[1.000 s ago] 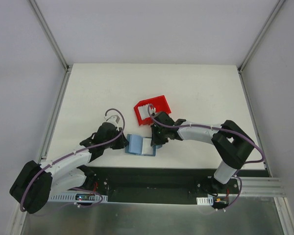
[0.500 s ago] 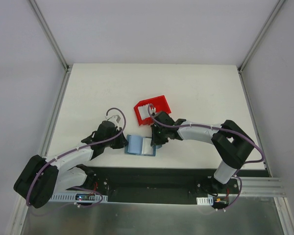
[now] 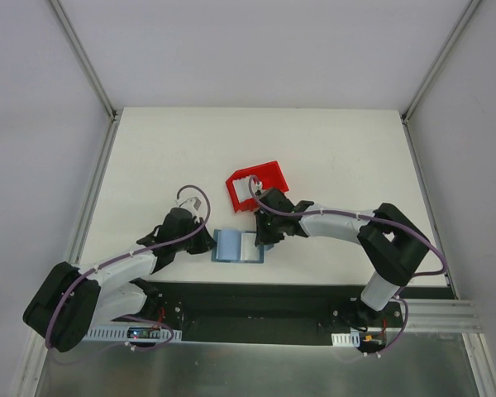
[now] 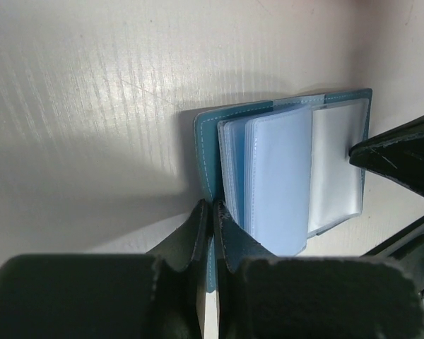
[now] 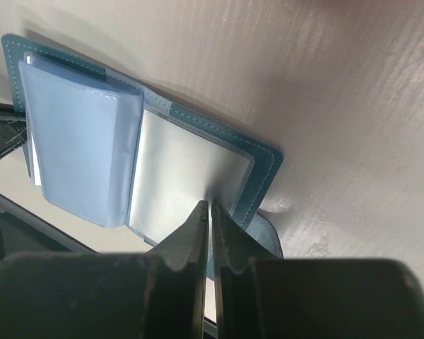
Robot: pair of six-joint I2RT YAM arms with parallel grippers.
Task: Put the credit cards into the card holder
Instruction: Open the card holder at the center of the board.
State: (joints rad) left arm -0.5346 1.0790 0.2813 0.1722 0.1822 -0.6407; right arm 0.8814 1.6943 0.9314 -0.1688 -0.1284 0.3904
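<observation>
The teal card holder (image 3: pixel 231 246) lies open near the table's front edge, its light blue pockets (image 4: pixel 275 176) facing up. My left gripper (image 4: pixel 212 206) is shut on the holder's left cover edge, and teal shows between the fingers. My right gripper (image 5: pixel 210 205) is shut, its tips resting on the clear right-hand pocket (image 5: pixel 184 176) with nothing between them. In the top view the left gripper (image 3: pixel 208 243) and right gripper (image 3: pixel 263 238) flank the holder. A white credit card (image 3: pixel 245 191) shows inside the red bin (image 3: pixel 269 175).
The red bin stands just behind the right gripper, touching or nearly touching that arm. The black base plate (image 3: pixel 256 302) runs along the table's near edge, right below the holder. Metal frame rails (image 3: pixel 95 207) border the white table (image 3: pixel 331 157) on both sides.
The left jaws have closed onto the holder's left cover edge, and the left wrist has settled slightly toward it. The right arm and the holder have stayed put.
</observation>
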